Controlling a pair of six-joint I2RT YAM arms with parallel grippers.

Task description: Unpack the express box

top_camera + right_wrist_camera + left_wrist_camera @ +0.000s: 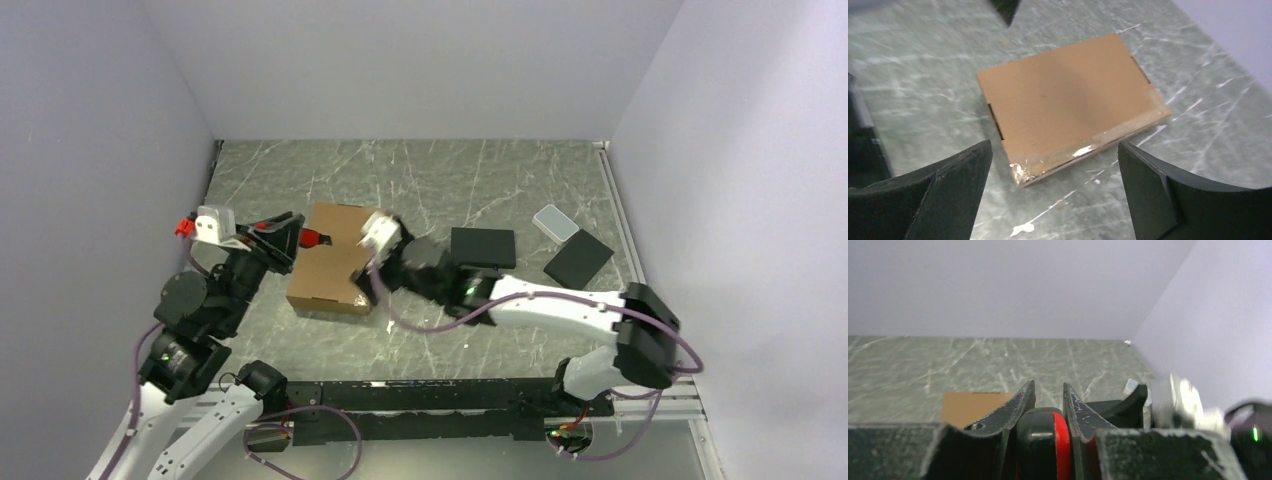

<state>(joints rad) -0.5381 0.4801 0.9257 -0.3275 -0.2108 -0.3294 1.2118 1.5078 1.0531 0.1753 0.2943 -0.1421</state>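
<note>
The express box (335, 258) is a flat brown carton lying closed on the marble table, left of centre. In the right wrist view the box (1068, 100) shows clear tape along its near edge. My left gripper (300, 238) hovers at the box's left edge, shut on a small black-and-red tool (1050, 440) between its fingers (1020, 402). A strip of the box (973, 407) shows behind them. My right gripper (366, 278) is open and empty over the box's near right corner, its fingers (950, 187) spread wide apart just short of the taped edge.
Two flat black pads (483, 246) (578, 258) and a small translucent white case (556, 222) lie on the table right of the box. Pale walls close in the left, back and right sides. The right arm's white wrist (1178, 400) sits close beside the left gripper.
</note>
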